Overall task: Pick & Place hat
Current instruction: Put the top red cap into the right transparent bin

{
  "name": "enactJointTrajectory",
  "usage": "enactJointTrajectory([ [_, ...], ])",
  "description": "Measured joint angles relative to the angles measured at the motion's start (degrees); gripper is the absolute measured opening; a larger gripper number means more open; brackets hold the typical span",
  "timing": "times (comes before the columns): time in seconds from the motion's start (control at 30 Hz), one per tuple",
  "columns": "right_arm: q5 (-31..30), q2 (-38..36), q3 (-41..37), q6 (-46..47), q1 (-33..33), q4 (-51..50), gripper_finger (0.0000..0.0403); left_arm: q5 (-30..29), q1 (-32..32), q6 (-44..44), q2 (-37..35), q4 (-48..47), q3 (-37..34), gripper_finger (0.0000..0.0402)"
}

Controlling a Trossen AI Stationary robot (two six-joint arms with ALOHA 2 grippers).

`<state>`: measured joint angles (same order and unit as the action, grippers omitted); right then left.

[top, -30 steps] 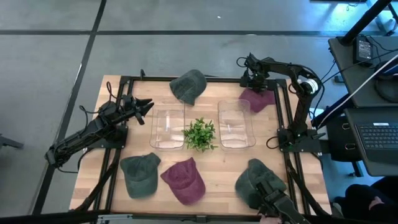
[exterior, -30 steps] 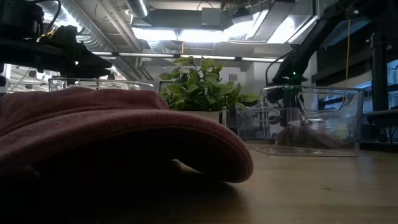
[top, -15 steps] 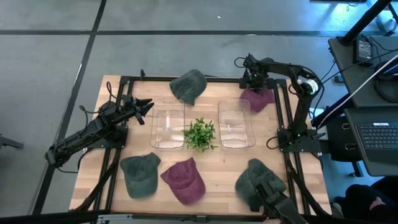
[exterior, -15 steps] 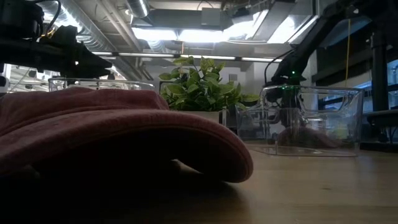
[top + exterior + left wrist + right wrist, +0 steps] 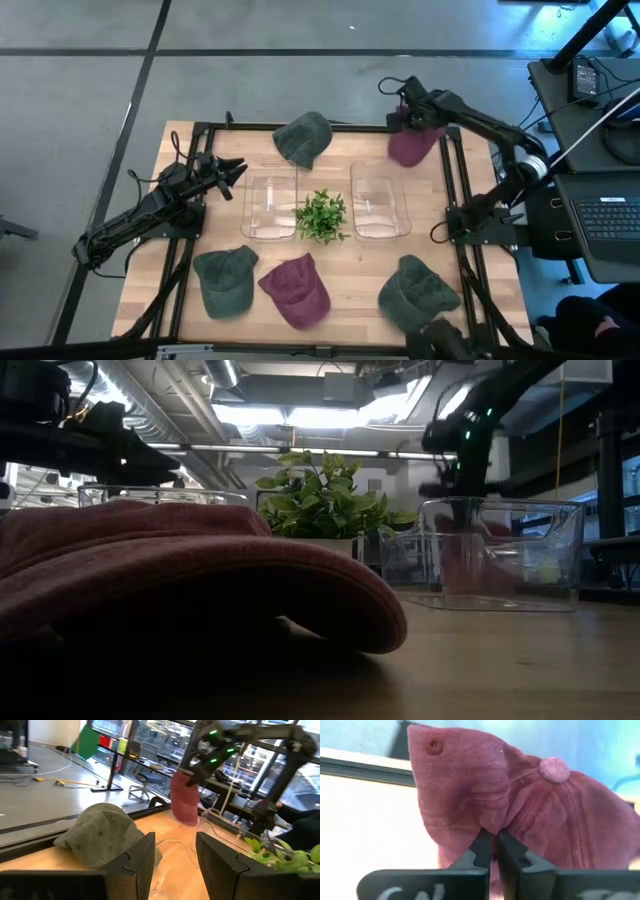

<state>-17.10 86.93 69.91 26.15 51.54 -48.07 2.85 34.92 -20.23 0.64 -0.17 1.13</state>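
Right gripper (image 5: 493, 851) pinched shut on maroon hat (image 5: 408, 146), now lifted off surface (image 5: 350, 275) beyond right clear bin (image 5: 379, 200); grasp holding, carry to bin next. Left gripper (image 5: 232, 172) open, idle beside left bin (image 5: 270, 205)

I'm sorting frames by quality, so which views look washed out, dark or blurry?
Low view: ceiling lights glare, and the maroon hat filling the foreground is blurred with a dark underside. Right wrist view: the table behind the held hat is washed out pale. High view: even light, soft shadows.
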Motion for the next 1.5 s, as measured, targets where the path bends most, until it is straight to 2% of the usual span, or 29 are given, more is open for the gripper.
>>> enactJointTrajectory([
  [0.17, -0.79, -9.65, 0.00, -1.39, -4.59, -0.25, 0.0014, -3.26, 0.01, 0.00, 0.00, -0.10, 0.00, 0.0139],
  [0.4, -0.91, -21.47, 1.66, -2.67, -12.72, -1.00, 0.0013, -3.41, 0.02, 0.00, 0.00, -0.08, 0.00, 0.0139],
  [0.63, -1.17, -27.54, 6.37, -4.02, -23.93, -4.72, 0.0013, -3.46, 0.02, 0.00, 0.00, -0.10, 0.00, 0.0139],
  [0.9, -9.88, -26.80, 7.87, 1.38, -38.09, -9.76, 0.0013, -3.48, 0.01, 0.00, 0.00, -0.10, 0.00, 0.0139],
  [1.1, -14.52, -24.20, 7.87, 4.33, -46.30, -10.07, 0.0013, -3.48, 0.00, 0.00, 0.00, -0.12, 0.00, 0.0139],
  [1.3, -18.03, -20.75, 7.87, 6.76, -51.94, -10.08, 0.0013, -3.39, 0.02, -0.02, 0.00, -0.13, 0.00, 0.0139],
  [1.5, -19.80, -17.86, 7.87, 11.24, -54.93, -10.44, 0.0014, -3.39, 0.02, -0.02, -0.02, -0.13, 0.00, 0.0139],
])
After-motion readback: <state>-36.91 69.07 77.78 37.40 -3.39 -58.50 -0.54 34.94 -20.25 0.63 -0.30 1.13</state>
